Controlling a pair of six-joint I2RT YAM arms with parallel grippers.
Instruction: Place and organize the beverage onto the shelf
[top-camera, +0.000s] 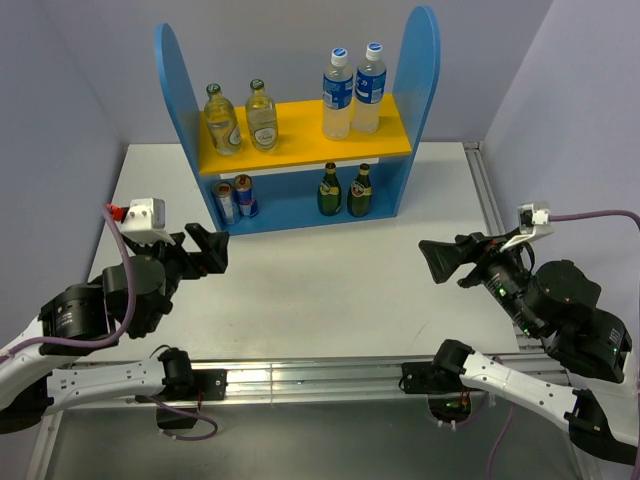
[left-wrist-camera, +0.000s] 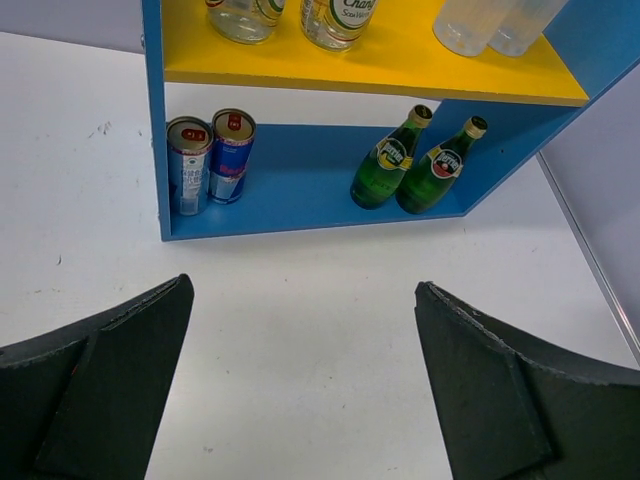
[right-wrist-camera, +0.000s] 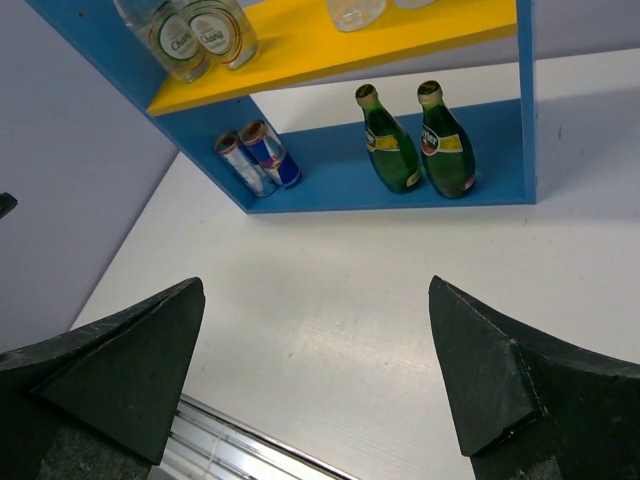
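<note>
"Chang" reads on the labels of the two clear glass bottles (left-wrist-camera: 335, 15) standing left on the yellow upper board (top-camera: 300, 135). Two blue-labelled plastic bottles (top-camera: 338, 95) stand at its right. On the blue shelf (top-camera: 415, 70), the lower tier holds two dark green bottles (top-camera: 329, 190) and two blue-and-silver cans (top-camera: 236, 198). The bench (top-camera: 320, 290) is white, the walls (top-camera: 60, 100) pale lilac. The left gripper (top-camera: 212, 250) and right gripper (top-camera: 435, 262) hover with jaws wide apart, holding nothing.

The left arm (top-camera: 95, 305) is folded low on its own side with the elbow bent. The left gripper (top-camera: 212, 250) points forward and slightly inward, its jaws spread wide with nothing between them. The right arm (top-camera: 565, 305) mirrors this pose. The right gripper (top-camera: 430, 262) aims inward, jaws likewise wide apart and empty.
</note>
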